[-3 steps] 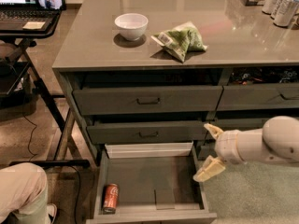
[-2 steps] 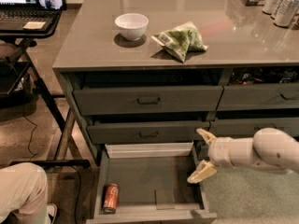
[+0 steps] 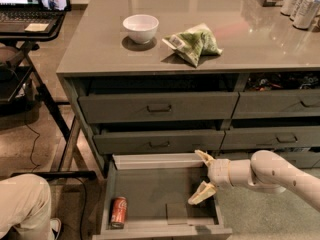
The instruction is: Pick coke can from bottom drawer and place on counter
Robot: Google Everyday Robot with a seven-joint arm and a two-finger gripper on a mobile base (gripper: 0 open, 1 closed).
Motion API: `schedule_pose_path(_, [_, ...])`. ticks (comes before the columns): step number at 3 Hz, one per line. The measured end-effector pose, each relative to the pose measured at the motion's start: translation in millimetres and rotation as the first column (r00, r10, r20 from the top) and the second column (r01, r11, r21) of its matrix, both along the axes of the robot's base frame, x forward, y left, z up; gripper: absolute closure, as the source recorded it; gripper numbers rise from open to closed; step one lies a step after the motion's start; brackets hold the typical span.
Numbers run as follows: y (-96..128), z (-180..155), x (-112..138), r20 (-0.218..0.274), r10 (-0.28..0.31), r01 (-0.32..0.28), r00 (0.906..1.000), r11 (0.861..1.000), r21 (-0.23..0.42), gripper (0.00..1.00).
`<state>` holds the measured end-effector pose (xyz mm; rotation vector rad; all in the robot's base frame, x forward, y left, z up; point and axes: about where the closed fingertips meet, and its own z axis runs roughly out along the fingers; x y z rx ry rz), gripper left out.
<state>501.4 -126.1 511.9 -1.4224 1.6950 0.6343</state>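
The coke can (image 3: 118, 212) is red and lies in the front left corner of the open bottom drawer (image 3: 160, 194). My gripper (image 3: 202, 178) reaches in from the right on a pale arm and hangs over the drawer's right side, open and empty, its two fingers spread one above the other. It is well to the right of the can. The grey-brown counter (image 3: 250, 39) spans the top of the drawer cabinet.
On the counter stand a white bowl (image 3: 140, 27), a green chip bag (image 3: 192, 44) and tall white-silver cans (image 3: 302, 6) at the far right. Two shut handled drawers (image 3: 159, 107) sit above the open one. A laptop stand (image 3: 30, 19) and a person's knee (image 3: 22, 206) are at left.
My gripper has moved left from beside the drawer's right edge to over the drawer's right side. The can has not moved.
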Motion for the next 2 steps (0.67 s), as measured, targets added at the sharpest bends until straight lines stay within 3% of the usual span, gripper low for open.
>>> schedule_pose_path(2, [11, -17, -2, -0.021, 0.014, -0.013, 0.9997, 1.000, 0.017, 0.00])
